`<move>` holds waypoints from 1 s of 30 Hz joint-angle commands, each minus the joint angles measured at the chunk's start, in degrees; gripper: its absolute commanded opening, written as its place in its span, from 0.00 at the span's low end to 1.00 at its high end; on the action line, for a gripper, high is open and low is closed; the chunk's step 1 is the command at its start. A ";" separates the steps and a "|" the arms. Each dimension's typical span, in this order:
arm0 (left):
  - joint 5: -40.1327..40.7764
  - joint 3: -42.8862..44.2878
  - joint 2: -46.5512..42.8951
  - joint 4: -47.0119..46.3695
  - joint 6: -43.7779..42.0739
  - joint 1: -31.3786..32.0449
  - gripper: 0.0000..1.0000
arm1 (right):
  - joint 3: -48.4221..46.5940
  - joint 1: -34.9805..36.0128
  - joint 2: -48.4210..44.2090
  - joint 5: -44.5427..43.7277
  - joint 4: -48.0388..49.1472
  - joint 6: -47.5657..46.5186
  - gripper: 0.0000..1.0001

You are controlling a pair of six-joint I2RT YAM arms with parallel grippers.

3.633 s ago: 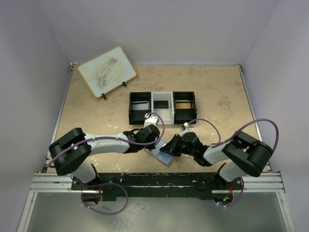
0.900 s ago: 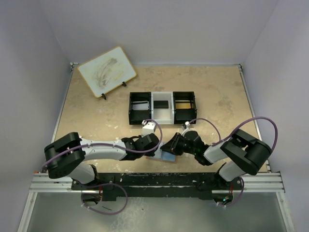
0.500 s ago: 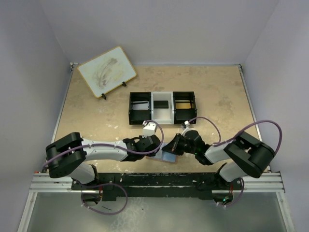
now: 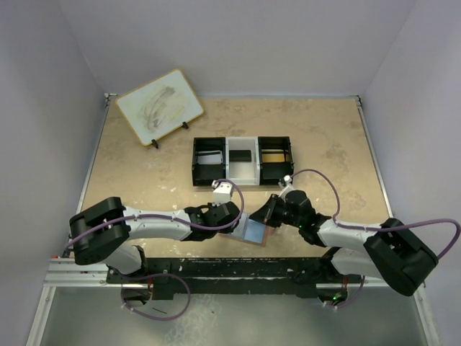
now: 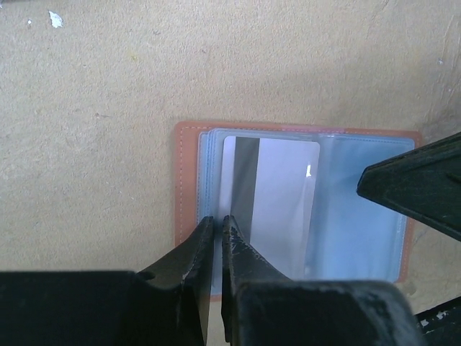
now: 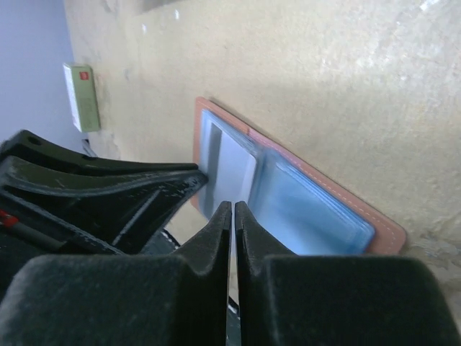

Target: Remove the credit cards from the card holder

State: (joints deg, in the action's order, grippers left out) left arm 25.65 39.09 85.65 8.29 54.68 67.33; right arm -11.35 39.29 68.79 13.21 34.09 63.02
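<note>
Open card holder (image 5: 189,180) at the bench's (image 5: 108,86) front edge: left claw (image 5: 218,220) clamps its sleeve edge beside a striped credit card (image 5: 277,194); right claw (image 6: 232,207), clenched, moves just above the holder.

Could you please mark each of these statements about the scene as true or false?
1. The card holder lies open on the table. True.
2. The left tool has its jaws spread wide. False: they are all but closed, at the holder's edge.
3. The tray has three compartments, with the white one in the middle. True.
4. The board lies inside the tray. False: it stands propped near the table's far left corner, apart from the tray.
5. A pale card with a dark stripe shows in the open holder. True.
</note>
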 commanded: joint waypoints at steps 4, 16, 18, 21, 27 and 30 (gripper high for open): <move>-1.86 -1.30 2.78 3.19 0.20 0.43 0.01 | -0.72 -0.31 3.59 4.44 1.91 -2.34 0.21; -2.95 -1.44 2.37 2.21 0.30 0.43 0.00 | -7.60 2.08 19.74 3.65 8.97 -4.50 0.26; -2.40 -1.37 2.11 2.41 0.61 0.43 0.00 | -7.51 2.79 18.30 1.73 8.00 -5.27 0.15; -1.72 -1.74 1.64 2.22 1.15 0.43 0.00 | -6.91 2.84 14.80 1.09 7.71 -7.61 0.03; -0.18 -1.74 1.62 3.28 2.10 0.41 0.00 | -7.99 2.19 8.41 2.79 0.53 -9.57 0.00; 0.29 -1.85 1.33 4.03 2.49 0.43 0.00 | -8.05 0.79 5.06 1.71 -3.86 -10.69 0.00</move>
State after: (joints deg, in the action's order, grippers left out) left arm 26.70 39.09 85.71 8.01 56.01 67.55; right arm -17.45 41.10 78.30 14.46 34.33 54.74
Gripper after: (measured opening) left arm 0.005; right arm 0.007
